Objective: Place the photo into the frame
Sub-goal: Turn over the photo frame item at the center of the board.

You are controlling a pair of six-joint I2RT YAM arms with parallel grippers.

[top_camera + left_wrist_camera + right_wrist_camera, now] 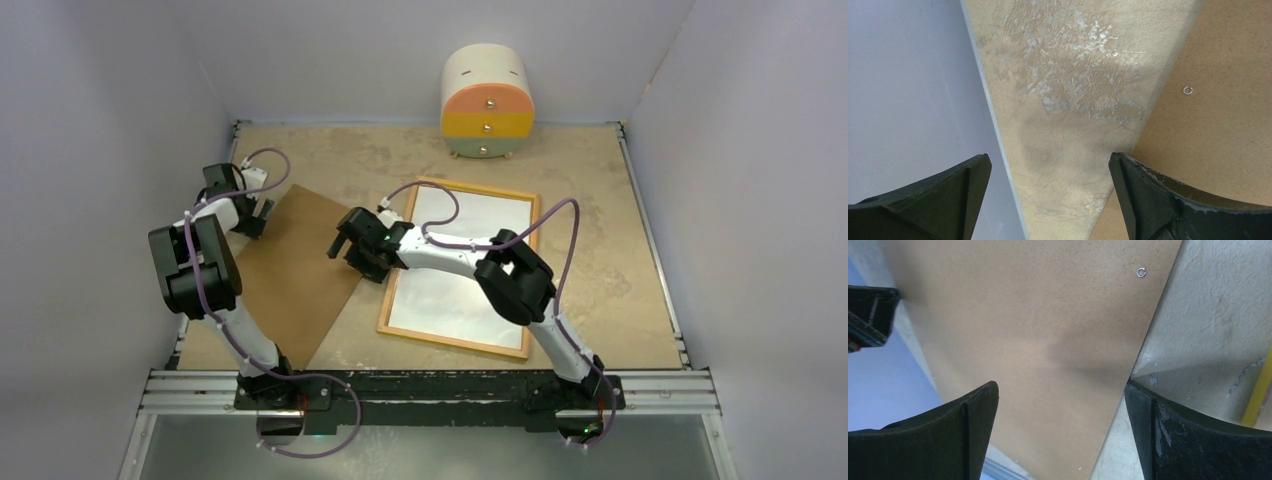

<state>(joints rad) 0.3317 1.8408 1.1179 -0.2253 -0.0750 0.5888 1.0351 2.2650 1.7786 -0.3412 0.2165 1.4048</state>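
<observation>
Both wide and empty, your left claw [1048, 162] and right claw [1060, 390] hang by the brown board [290, 270], seemingly set aside so the frame [480, 189] lies open-backed.

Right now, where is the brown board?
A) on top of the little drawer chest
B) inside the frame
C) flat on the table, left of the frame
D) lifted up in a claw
C: the board lies flat on the table, left of the frame, with nothing gripping it.
</observation>
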